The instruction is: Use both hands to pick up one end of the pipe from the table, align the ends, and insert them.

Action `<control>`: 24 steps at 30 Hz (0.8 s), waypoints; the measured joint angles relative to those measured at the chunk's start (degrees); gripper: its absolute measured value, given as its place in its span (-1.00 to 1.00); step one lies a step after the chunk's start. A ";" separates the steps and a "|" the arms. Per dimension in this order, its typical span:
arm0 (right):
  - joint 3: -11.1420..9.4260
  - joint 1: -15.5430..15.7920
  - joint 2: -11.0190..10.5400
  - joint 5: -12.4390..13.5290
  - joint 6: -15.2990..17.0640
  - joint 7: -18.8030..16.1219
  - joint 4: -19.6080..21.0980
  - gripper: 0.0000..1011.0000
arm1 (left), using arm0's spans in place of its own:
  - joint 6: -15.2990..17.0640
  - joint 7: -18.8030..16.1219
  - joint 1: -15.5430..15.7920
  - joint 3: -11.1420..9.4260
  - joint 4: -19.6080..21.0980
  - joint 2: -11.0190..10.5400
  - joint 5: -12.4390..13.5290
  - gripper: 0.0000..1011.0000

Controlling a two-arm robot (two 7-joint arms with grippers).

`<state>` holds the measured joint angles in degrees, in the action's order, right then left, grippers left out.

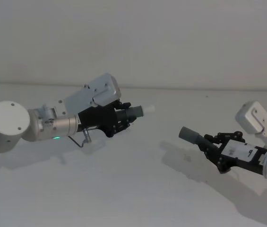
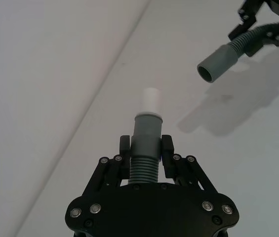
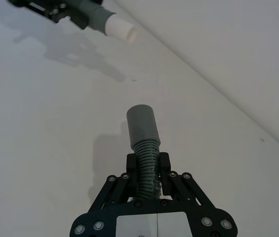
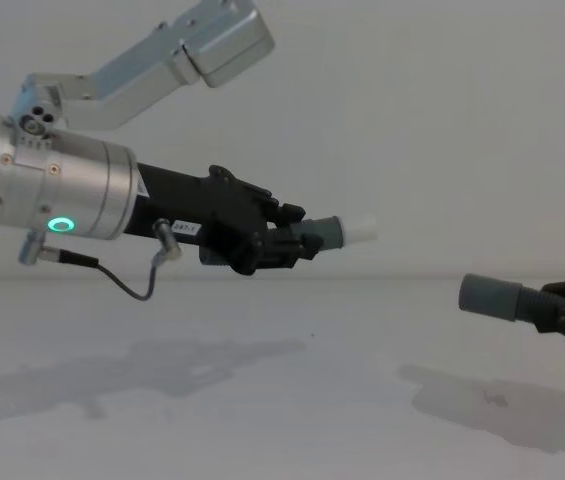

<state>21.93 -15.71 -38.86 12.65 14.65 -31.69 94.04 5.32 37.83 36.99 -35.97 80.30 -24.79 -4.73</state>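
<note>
Left pincer (image 1: 124, 117) raised, clamped, right pincer (image 1: 210, 143) lower (also clamped), facing each other

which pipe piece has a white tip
The piece in the left gripper ends in a white tip; the other piece, in the right gripper, has an open grey collar.

Ribbed grey plastic pipe (image 2: 144, 170), smooth matt collar (image 3: 141, 126); matt white table (image 1: 124, 189).
</note>
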 joint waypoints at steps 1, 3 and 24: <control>0.18 -0.12 -0.75 -0.15 -0.92 -0.86 -0.02 -0.48 | -0.76 0.87 0.41 -0.30 0.07 -0.60 0.13 -0.29; 0.30 -0.21 -1.46 -0.32 -2.04 -1.81 -0.03 -0.48 | -1.60 1.78 0.76 -0.55 0.14 -1.10 0.27 -0.29; -0.02 0.65 -7.72 1.63 -9.19 -7.51 3.83 -0.48 | -7.40 8.72 4.55 -3.75 0.06 -4.78 1.79 -0.29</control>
<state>21.91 -15.06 -46.58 14.28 5.46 -39.20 97.86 -2.08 46.55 41.54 -39.72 80.37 -29.56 -2.95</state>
